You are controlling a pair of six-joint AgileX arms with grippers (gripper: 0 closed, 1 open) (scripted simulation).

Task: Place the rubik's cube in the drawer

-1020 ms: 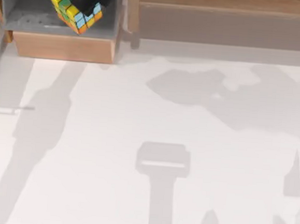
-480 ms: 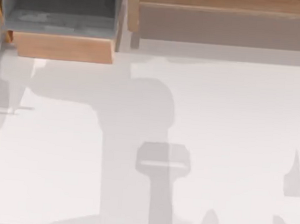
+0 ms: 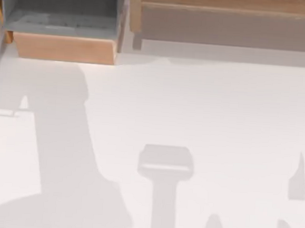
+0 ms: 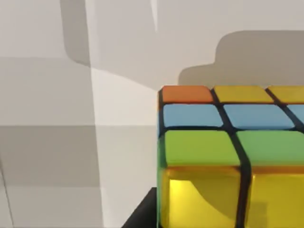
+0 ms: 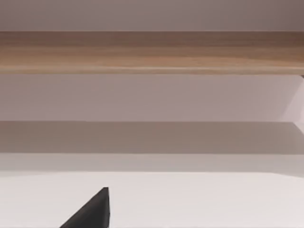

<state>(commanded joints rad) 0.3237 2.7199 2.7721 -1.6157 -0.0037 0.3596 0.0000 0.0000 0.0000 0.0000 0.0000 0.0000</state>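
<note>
In my left wrist view the rubik's cube [image 4: 228,156] sits very close to the camera, orange, blue, green and yellow squares in rows, with a dark sliver of my left hand [image 4: 142,216] at its lower edge; I cannot tell how the fingers stand, though the cube seems to be carried there. Pale surface [image 4: 57,142] with grey shadows lies behind it. From above, the drawer [image 3: 65,48] stands open at the far left, tan front toward me, grey floor bare, beside the long brown shelf [image 3: 229,14]. My right hand [image 5: 92,211] shows as a dark tip facing that shelf; its fingers I cannot judge
</note>
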